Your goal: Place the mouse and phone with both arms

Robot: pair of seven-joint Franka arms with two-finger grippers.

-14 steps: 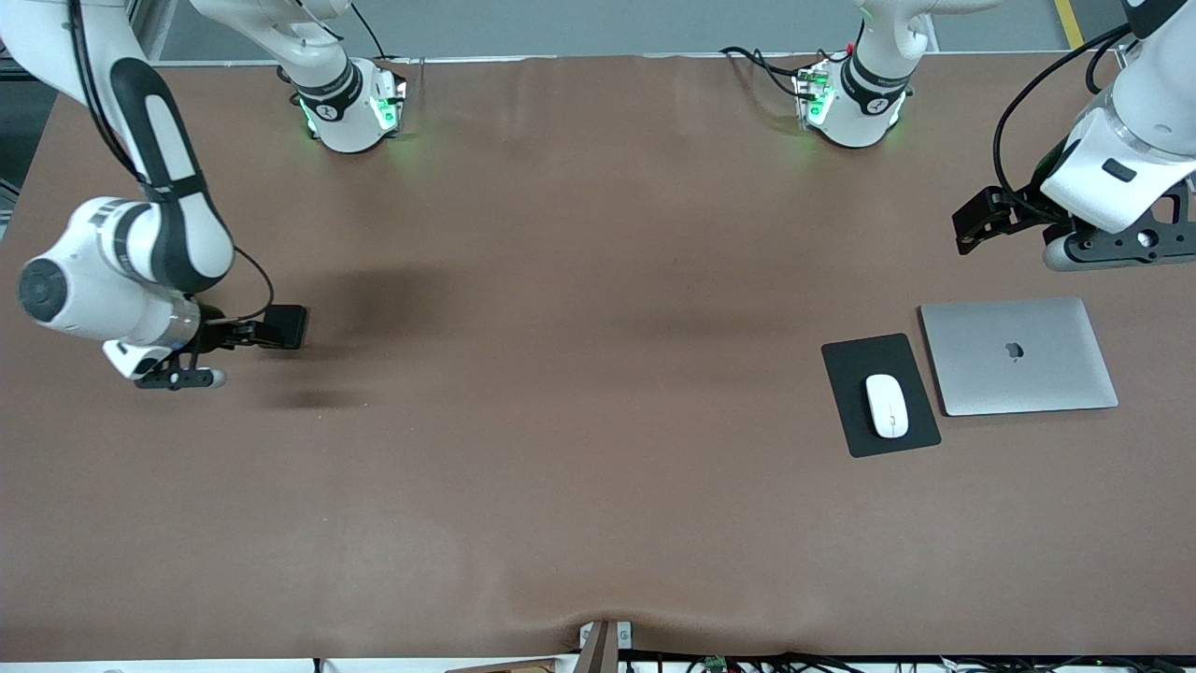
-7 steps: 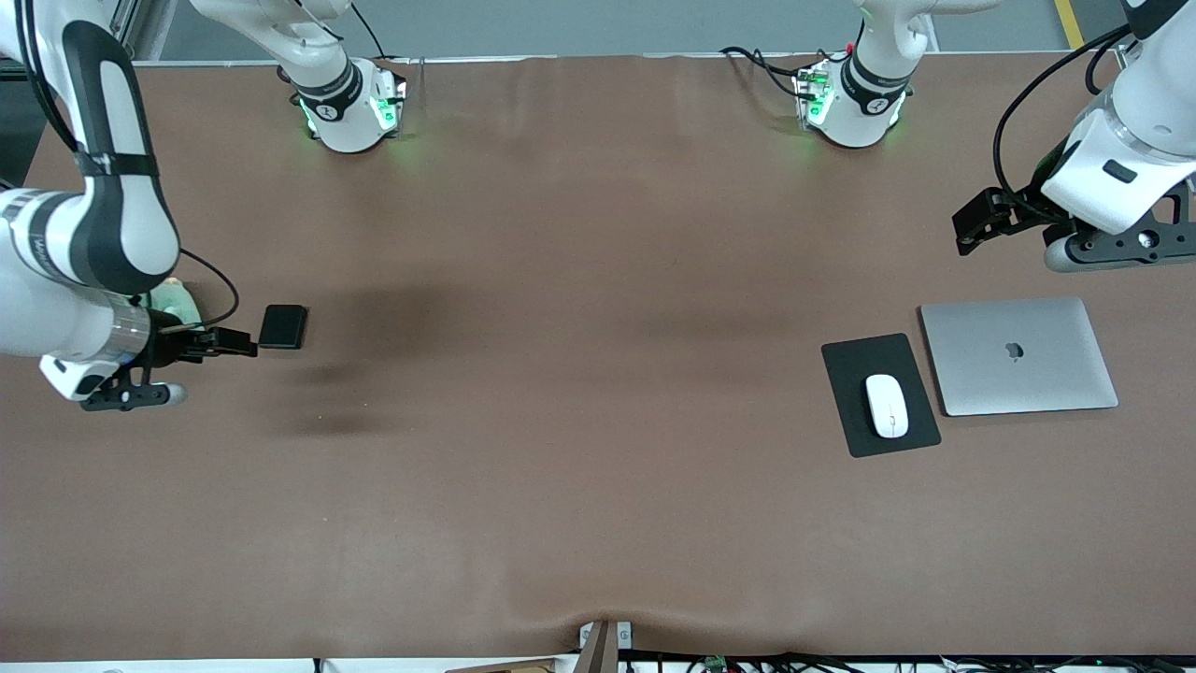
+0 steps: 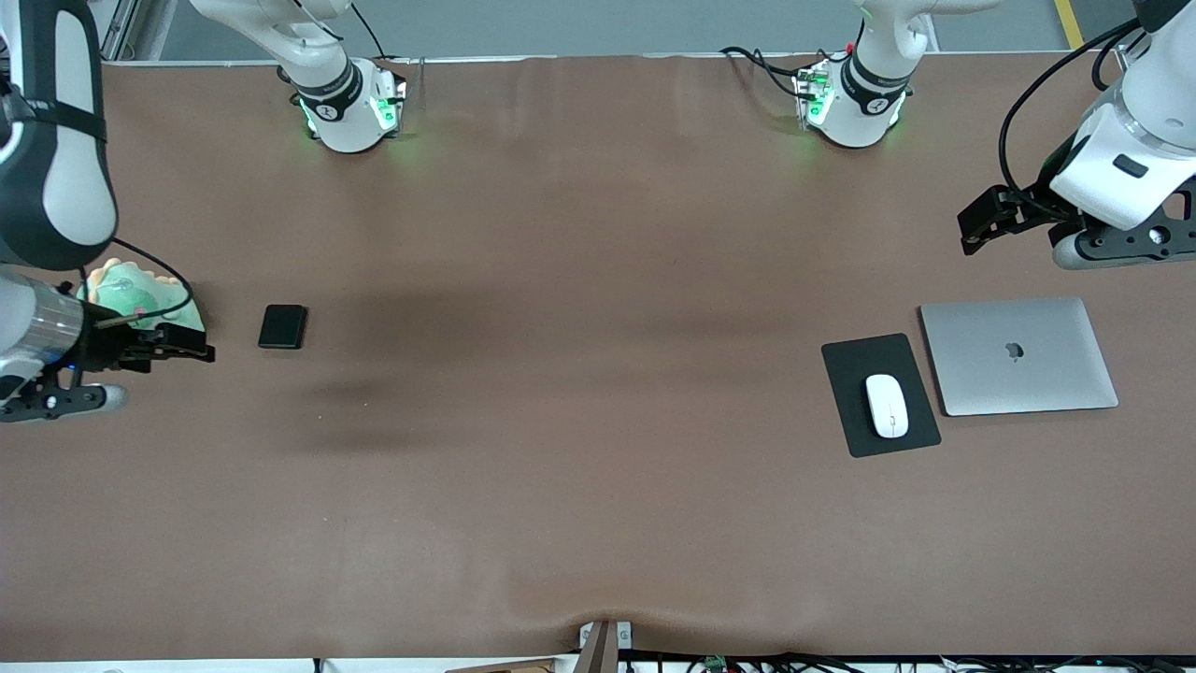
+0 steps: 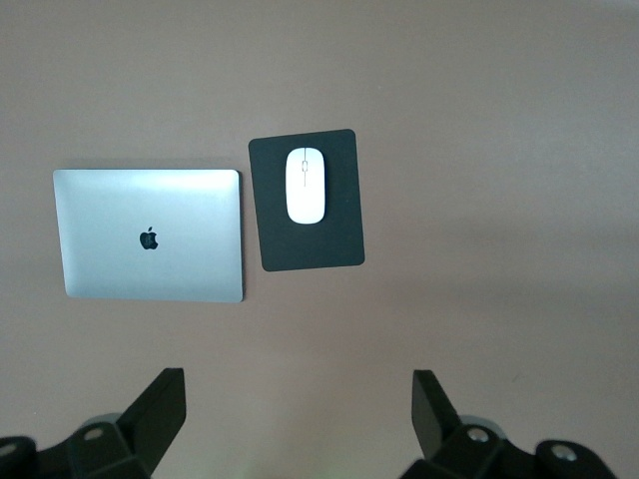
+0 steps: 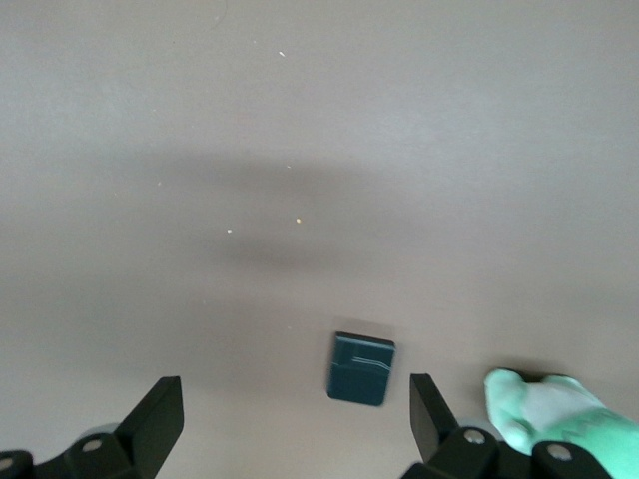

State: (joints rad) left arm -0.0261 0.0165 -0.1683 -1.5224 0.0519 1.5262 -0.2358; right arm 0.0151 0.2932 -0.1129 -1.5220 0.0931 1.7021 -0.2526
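I am hovering my right gripper (image 3: 192,348) over the table (image 3: 579,467) at the right arm's end with its fingers spread wide and gripping nothing, while the phone (image 3: 282,326) is lying flat on the table just beside it (a pale green toy (image 3: 126,292) is sitting close by). My left gripper (image 3: 976,224) is hanging wide open and empty over the left arm's end, and the mouse (image 3: 886,405) is resting on the black mouse pad (image 3: 855,374) next to the closed silver laptop (image 3: 1018,355).
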